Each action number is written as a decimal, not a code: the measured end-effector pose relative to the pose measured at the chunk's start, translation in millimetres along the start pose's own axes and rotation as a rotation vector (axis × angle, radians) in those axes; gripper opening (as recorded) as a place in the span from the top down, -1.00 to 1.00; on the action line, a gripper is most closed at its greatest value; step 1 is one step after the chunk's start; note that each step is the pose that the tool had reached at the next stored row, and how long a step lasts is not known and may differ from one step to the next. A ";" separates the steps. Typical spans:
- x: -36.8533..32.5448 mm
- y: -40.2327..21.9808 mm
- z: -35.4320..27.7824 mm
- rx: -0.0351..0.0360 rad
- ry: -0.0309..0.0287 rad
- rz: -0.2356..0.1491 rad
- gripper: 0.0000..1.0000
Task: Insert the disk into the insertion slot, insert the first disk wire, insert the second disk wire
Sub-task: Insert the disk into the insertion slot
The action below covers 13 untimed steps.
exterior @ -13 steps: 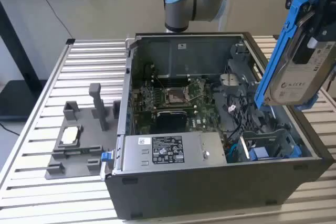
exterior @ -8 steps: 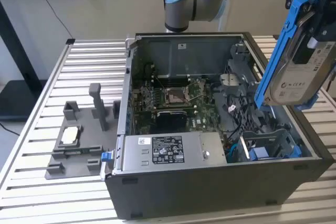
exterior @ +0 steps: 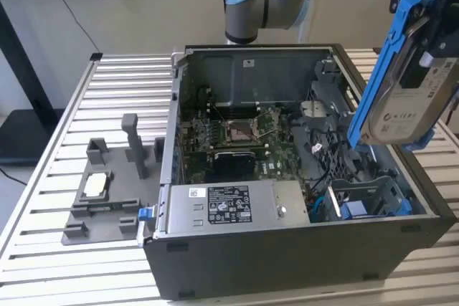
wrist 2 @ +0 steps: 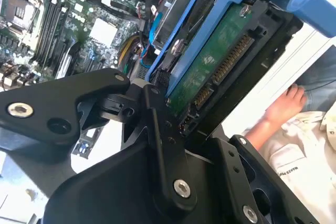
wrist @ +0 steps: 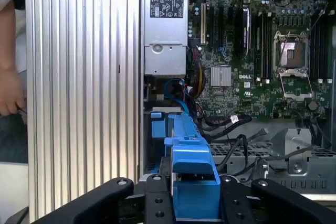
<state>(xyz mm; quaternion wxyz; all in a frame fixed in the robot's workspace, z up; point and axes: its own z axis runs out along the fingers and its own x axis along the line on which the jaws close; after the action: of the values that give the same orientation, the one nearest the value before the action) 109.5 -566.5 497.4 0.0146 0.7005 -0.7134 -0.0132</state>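
Slatted aluminium table carries the open computer case, and I place everything from that case.

The disk hangs above the case's near corner on the exterior view's right. It is tilted steeply on edge with its white label facing outward, clear of the case walls. The gripper is clamped on it: in the first wrist view the blue frame sits squeezed between the two black fingers, and in the second wrist view the drive's green board and connector row face the camera.

The insertion slot lies inside the case at that same corner, below the disk and well apart from it, so I judge the first step is under way and the disk is not yet seated.

To do this well, I want the frame squared to the bay's grey walls before it goes down, the tilt taken out, and the black cables beside the bay kept from under the frame.

Further inside the case sit the power-supply box along the near wall and the processor socket mid-board. Outside the case, a person's hand rests near the table edge, so I'd move slowly.
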 end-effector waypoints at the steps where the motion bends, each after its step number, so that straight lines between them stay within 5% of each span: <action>1: 0.0 -0.1 0.8 0.0000 0.0000 0.000 0.35; 13: 0.1 -1.5 13.2 0.0008 0.0011 -0.002 0.35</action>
<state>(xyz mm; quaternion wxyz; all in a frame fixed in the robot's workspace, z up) 110.5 -566.7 484.1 0.0147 0.7014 -0.7126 -0.0126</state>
